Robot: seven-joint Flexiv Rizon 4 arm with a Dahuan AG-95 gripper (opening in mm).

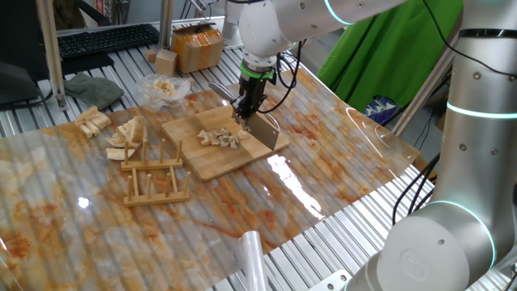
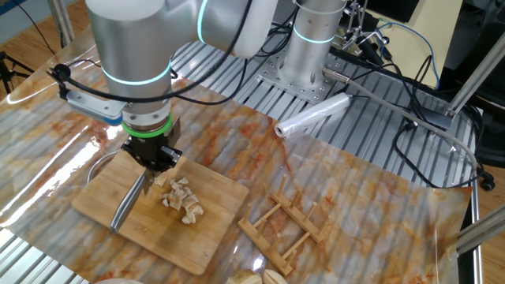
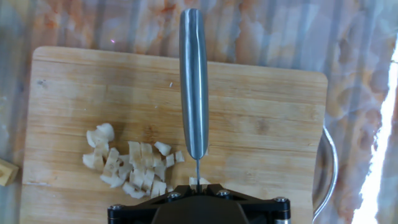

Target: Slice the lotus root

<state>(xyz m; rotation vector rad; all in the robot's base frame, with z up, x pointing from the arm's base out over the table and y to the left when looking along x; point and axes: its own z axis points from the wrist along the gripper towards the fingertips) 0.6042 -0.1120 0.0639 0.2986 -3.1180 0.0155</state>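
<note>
— Looking L to R: where's the lotus root (image 3: 130, 167)?
— Cut bits heaped at 7 o'clock on the wooden board (image 3: 261, 118), just L of the knife (image 3: 194, 81).
— And the gripper (image 1: 246, 109)?
— Pointing down, jaws fully closed on the knife — handle runs toward 12 in hand view.

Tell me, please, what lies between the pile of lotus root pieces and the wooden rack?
In one fixed view, only bare cutting board and then marbled table separate the lotus root pieces from the wooden rack.
</note>
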